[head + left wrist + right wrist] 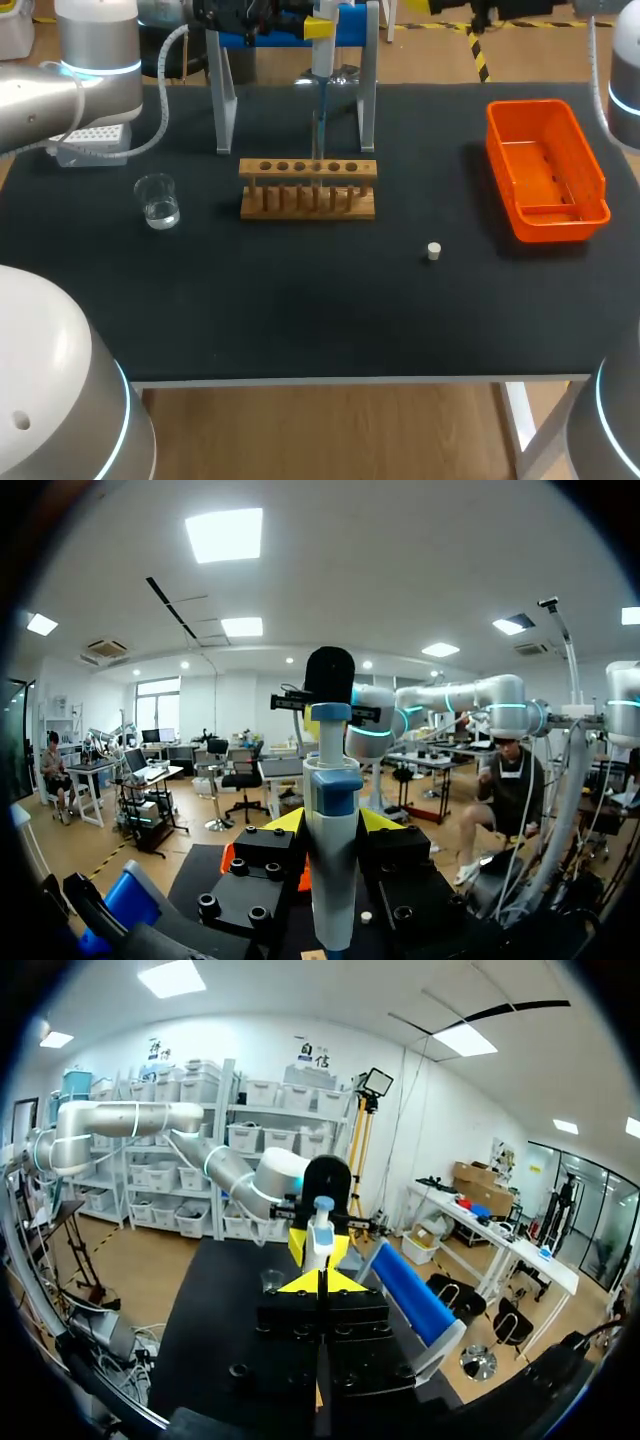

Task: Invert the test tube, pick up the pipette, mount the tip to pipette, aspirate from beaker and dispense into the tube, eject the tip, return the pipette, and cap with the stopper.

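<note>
Bright, even light from ceiling panels (225, 533); black desk (300, 310) matte, soft shadows under rack (307, 186); beaker (158, 201) at nine o'clock glints.

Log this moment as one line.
left jaws: shut on pipette | pipette: upright over rack | right jaws: shut, empty | stopper: loose on table | beaker: left of rack
</note>
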You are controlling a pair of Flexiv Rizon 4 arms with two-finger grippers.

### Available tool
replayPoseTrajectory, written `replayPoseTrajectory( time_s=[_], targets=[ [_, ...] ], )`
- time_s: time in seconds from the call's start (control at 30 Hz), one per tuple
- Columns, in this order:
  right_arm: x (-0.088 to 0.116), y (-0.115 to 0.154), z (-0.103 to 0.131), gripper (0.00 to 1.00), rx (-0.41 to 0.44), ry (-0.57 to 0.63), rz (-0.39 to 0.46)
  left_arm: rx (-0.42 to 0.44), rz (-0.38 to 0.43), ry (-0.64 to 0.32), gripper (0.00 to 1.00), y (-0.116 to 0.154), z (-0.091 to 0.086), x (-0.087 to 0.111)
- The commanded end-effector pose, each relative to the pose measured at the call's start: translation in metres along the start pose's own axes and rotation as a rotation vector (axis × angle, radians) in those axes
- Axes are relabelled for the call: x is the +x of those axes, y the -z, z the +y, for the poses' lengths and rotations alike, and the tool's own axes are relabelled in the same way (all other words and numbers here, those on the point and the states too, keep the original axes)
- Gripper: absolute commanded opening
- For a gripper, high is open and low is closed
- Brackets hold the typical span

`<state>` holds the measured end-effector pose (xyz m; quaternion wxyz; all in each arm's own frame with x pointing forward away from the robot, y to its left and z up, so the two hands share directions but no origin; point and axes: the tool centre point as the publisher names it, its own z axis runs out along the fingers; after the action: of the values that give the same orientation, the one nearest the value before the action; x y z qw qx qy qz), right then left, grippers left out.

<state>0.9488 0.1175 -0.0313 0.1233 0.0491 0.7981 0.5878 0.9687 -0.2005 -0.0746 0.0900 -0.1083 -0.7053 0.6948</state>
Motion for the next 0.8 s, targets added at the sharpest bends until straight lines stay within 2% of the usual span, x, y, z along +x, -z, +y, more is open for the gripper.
replayPoseTrajectory(
  time_s=[0.03,0.17,0.27,0.47,0.8],
  targets=[
    [-0.002,-0.010,0.008,0.00,-0.005,0.003,-0.005,0.000,0.005,-0.001,0.00,0.001,0.000,-0.002],
    [-0.001,-0.020,0.017,0.00,-0.035,0.002,0.010,0.000,0.005,-0.001,0.00,0.001,0.000,-0.002],
    [0.000,-0.026,0.024,0.00,-0.120,0.004,0.030,0.000,0.005,-0.001,0.00,0.001,0.000,-0.002],
    [0.002,-0.039,0.037,0.00,-0.183,0.001,0.042,0.000,0.005,-0.001,0.00,0.001,0.000,-0.002],
    [0.002,-0.057,0.057,0.00,-0.198,-0.001,0.049,0.000,0.005,-0.001,0.00,0.001,0.000,-0.002]
  ],
)
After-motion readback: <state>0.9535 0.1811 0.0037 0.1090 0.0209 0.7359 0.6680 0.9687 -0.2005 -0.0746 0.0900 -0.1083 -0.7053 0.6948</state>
